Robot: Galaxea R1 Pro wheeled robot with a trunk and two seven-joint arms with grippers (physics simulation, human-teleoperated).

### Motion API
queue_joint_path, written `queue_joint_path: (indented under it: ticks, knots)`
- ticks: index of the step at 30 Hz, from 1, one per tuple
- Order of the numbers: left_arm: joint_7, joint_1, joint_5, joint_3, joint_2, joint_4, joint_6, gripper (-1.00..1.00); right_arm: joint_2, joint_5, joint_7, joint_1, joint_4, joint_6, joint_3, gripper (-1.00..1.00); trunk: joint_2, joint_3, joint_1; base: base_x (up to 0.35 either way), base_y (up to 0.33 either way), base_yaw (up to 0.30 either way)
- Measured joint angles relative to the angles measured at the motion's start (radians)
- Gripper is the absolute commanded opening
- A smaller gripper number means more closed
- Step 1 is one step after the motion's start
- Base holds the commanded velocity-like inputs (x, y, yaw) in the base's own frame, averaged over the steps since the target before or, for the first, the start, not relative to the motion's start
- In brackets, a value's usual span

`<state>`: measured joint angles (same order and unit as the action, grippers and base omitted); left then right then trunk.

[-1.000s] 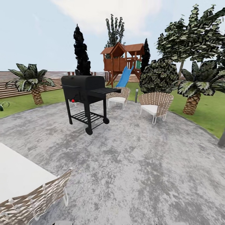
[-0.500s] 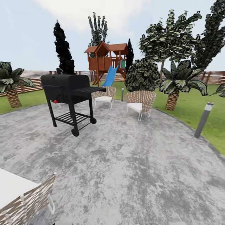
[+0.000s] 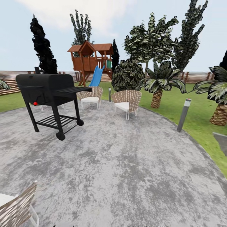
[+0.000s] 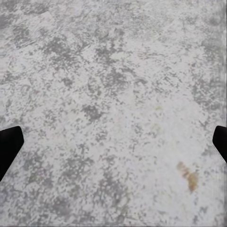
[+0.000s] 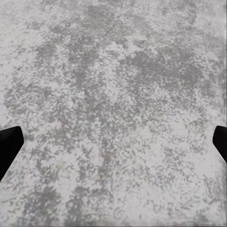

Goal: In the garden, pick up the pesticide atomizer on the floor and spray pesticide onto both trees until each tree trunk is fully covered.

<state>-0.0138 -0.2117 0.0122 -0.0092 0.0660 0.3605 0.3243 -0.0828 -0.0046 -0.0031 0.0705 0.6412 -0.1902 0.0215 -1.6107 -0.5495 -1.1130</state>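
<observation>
On grey patio (image 3: 126, 176), fenced lawn (image 3: 201, 119) beyond

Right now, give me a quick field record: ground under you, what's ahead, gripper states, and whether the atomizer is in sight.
ground: grey mottled stone patio, seen below both wrists
ahead left: black grill on wheels
ahead centre: two wicker chairs, wooden playhouse with blue slide
ahead right: grey bollard lamp at the patio's edge, lawn with palms
boundary: slatted wooden fence
left gripper: open, holding nothing
right gripper: open, holding nothing
atomizer: not spotted from here
</observation>
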Motion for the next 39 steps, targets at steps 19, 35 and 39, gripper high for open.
queue_joint_path:
  ticks: [19,35,39]
  knots:
    - [0.000,0.000,0.000,-0.001,0.000,0.000,0.001,1.00,0.000,0.000,0.000,0.000,0.000,0.000,0.000,1.00,-0.133,-0.060,-0.073,0.000,0.000,-0.300]
    - [0.000,0.000,0.000,-0.004,-0.002,0.000,0.001,1.00,0.001,0.000,0.000,0.000,0.000,0.000,0.000,1.00,-0.245,-0.110,-0.134,0.000,0.000,-0.300]
    - [0.000,0.000,0.000,-0.005,-0.002,0.000,0.001,1.00,0.001,0.000,0.000,0.000,0.000,0.000,0.000,1.00,-0.273,-0.122,-0.150,0.000,0.000,-0.300]
